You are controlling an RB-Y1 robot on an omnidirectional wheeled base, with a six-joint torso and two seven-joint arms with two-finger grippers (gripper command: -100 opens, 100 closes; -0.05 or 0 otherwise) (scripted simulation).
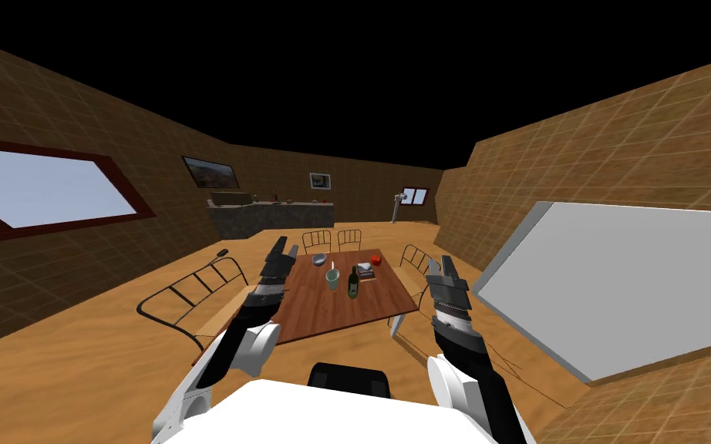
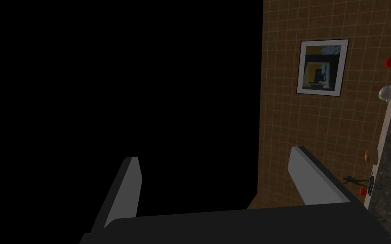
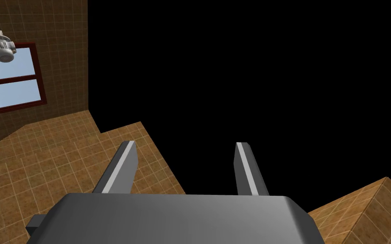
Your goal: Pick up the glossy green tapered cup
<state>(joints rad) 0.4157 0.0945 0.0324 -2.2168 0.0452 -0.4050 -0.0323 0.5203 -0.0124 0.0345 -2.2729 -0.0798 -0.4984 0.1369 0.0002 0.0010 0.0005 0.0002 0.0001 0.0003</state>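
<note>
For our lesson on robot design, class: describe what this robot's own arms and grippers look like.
The left arm and right arm have rounded white shells near the body, then black forearms with grey bands. The left gripper and right gripper each have two thin, light grey, blade-like fingers on a dark grey box.

No lettering, label, number or sign can be read, neither on the dark bottle on the dining table nor on the framed picture.
</note>
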